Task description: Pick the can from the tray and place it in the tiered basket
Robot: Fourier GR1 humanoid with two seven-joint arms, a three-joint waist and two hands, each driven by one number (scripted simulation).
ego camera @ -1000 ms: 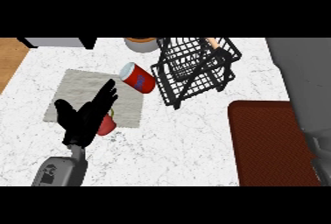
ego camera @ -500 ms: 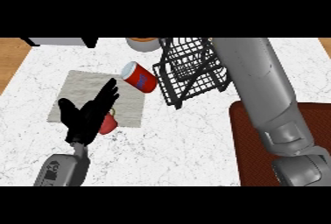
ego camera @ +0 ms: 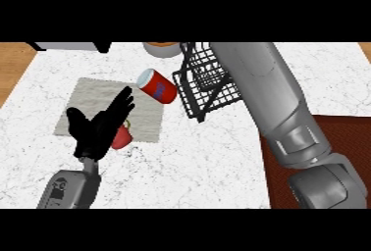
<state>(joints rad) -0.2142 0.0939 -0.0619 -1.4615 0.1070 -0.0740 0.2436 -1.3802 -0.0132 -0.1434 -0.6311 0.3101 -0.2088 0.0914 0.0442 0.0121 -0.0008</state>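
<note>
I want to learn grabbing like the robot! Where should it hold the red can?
Probably round the can's curved middle, coming from above. It lies tipped over at the corner of the grey mat, its pale end toward the view's upper left and its other end close to the basket. So fingers would likely fit best across its round sides, not its ends.

Red and blue cylindrical can with a white end [ego camera: 157, 87]: one
Flat pale grey rectangular mat [ego camera: 87, 95]: one
Black wire tiered basket [ego camera: 210, 86]: one
Small red rounded object [ego camera: 121, 140]: one
Round tan bowl [ego camera: 163, 49]: one
Dark red-brown rectangular tray [ego camera: 351, 142]: one
Black left hand [ego camera: 98, 130]: one
Grey forearms: two, left forearm [ego camera: 72, 188] and right forearm [ego camera: 279, 108]
</note>
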